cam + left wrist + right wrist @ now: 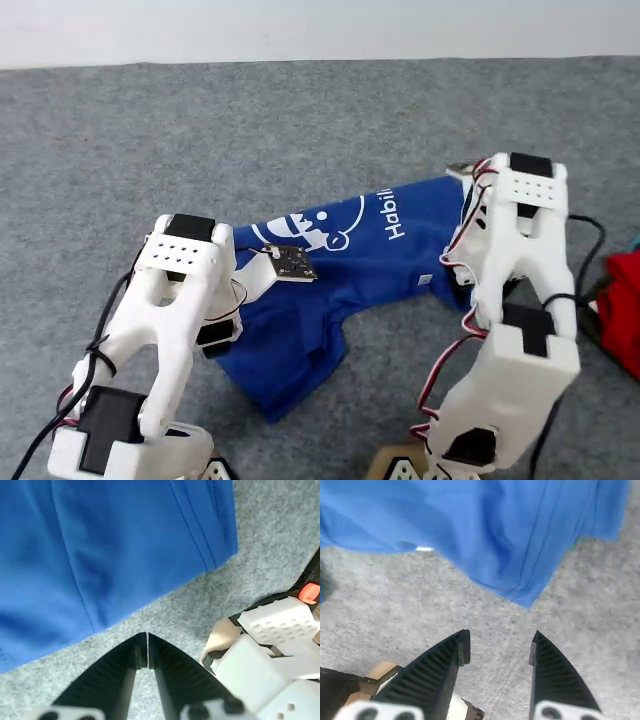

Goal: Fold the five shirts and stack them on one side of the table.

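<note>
- Left gripper [148, 647]: jaws pressed together, holding nothing, over grey mat [175, 610] just beside the hem; advancing closed, it would likely shove cloth.
- Blue shirt [340, 270]: rumpled between both arms.
- Right gripper [498, 645]: partly open, empty; may pinch one layer only.

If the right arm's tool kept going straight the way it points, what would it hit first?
Likely the table, just before the shirt. The right tool points at bare surface, but depth is unclear, so it might catch the hem instead.
</note>
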